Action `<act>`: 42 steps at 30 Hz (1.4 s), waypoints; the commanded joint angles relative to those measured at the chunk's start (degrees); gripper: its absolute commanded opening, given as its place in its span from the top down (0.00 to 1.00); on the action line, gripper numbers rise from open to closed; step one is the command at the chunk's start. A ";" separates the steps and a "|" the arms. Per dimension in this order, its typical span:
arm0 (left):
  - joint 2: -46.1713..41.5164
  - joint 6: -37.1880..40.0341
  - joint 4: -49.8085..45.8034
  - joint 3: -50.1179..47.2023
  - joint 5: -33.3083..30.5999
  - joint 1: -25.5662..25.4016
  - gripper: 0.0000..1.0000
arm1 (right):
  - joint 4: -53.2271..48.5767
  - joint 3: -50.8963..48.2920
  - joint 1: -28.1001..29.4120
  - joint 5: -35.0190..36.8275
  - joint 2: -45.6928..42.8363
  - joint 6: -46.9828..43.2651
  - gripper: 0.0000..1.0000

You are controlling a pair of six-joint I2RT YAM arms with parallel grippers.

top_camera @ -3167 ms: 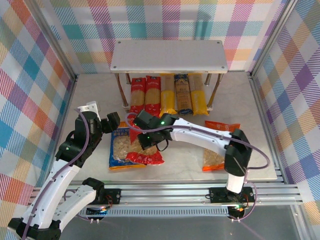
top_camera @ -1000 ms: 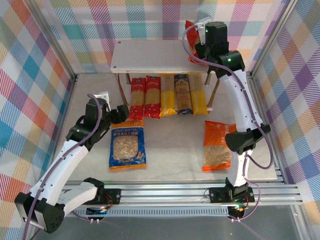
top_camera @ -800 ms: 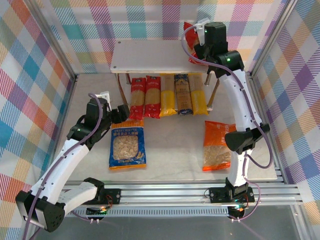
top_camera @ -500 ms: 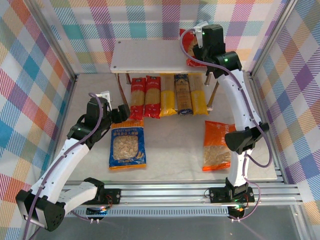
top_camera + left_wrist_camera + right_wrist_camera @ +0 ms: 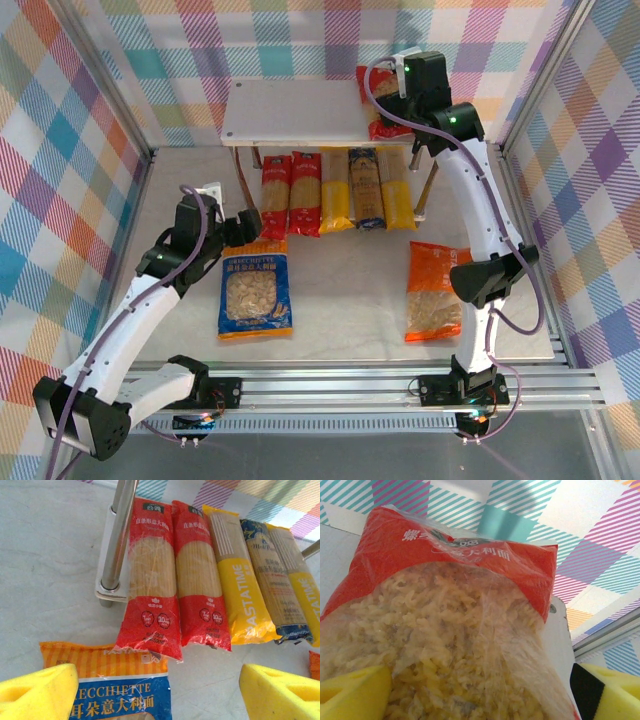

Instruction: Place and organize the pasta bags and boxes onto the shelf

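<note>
Right gripper (image 5: 480, 692), jaws spread wide, its yellow pads (image 5: 350, 692) standing to either side of the red bag (image 5: 455, 605) and not pinching it; the bag lay on the right end of the top board of the shelf (image 5: 300, 110), its printed red end toward the checked back wall (image 5: 300, 40), short curled pasta showing through its clear window. Left gripper (image 5: 157, 690), likewise spread, with nothing held between its pads (image 5: 280, 690); it hung well above the table at the left, over the far edge of the blue-and-orange bag (image 5: 120, 700), which lay flat on the table. Beyond that bag, five pasta boxes (image 5: 335, 190) lay side by side under the top board, each running near to far; from the left, a red box (image 5: 150, 580), a second red box (image 5: 200, 575), a yellow box (image 5: 235, 580), a dark blue box (image 5: 272, 580) and a second yellow box (image 5: 302, 590); the leftmost red box lay just beside a metal leg (image 5: 120, 535) of the shelf, and its near end met the far edge of the blue-and-orange bag; whether the boxes rested on a lower board or on the table could not be told. The orange bag (image 5: 433, 290) lay flat on the table at the near right, apart from the shelf.
</note>
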 commanded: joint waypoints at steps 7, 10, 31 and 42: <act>0.84 1.63 -0.51 0.17 0.94 0.39 0.15 | -9.51 -2.97 -3.08 -10.21 -2.61 8.80 0.06; 0.83 1.80 -0.72 0.06 0.58 0.39 0.15 | -10.60 -3.45 -3.45 -11.68 -3.73 10.76 0.06; 0.59 1.63 -1.16 -2.40 -0.76 0.40 0.15 | 5.14 -9.63 -4.43 -15.93 -11.53 24.60 0.01; -2.90 -2.16 -3.56 -10.75 -5.31 -2.98 0.18 | 10.25 -24.42 -3.56 -17.28 -32.20 17.78 0.00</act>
